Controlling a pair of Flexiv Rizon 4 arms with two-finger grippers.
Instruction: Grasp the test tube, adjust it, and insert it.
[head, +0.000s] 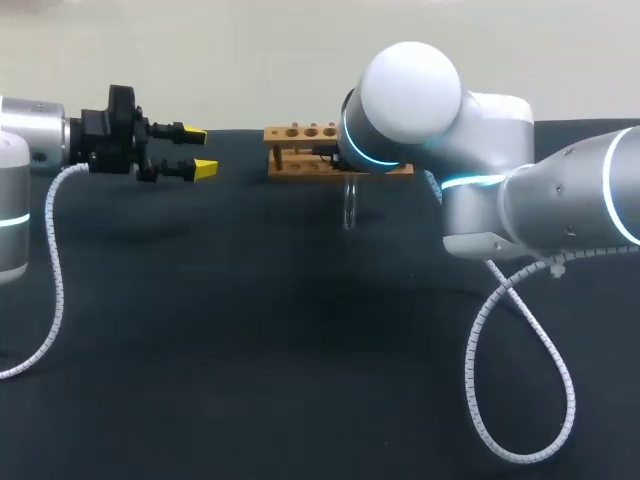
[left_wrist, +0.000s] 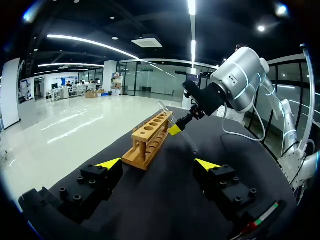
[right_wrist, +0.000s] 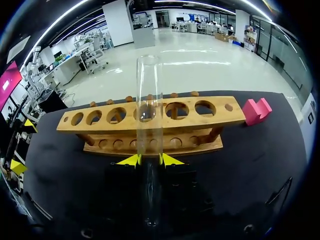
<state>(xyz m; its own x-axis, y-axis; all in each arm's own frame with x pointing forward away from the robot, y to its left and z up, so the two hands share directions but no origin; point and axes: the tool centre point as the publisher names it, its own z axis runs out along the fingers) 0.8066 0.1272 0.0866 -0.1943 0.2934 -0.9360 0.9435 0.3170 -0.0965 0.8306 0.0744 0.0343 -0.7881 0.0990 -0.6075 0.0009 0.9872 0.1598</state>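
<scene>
The clear glass test tube (right_wrist: 149, 100) is pinched between the yellow tips of my right gripper (right_wrist: 150, 160), which is shut on it. The tube stands in front of the wooden rack (right_wrist: 200, 120), its open end rising past the row of holes. From above, only the tube's lower part (head: 350, 207) shows under my right arm, whose wrist hides the rack's right half (head: 298, 152). In the left wrist view, the right gripper (left_wrist: 176, 129) holds the tube (left_wrist: 166, 111) tilted beside the rack (left_wrist: 149, 137). My left gripper (head: 200, 150) hovers open to the left of the rack, holding nothing.
A small pink block (right_wrist: 257, 110) lies by the rack's end, off to one side of the right gripper. The left gripper's yellow tips (right_wrist: 20, 167) show beyond the rack's other end. A white cable (head: 520, 330) loops under the right arm over the black table (head: 250, 330).
</scene>
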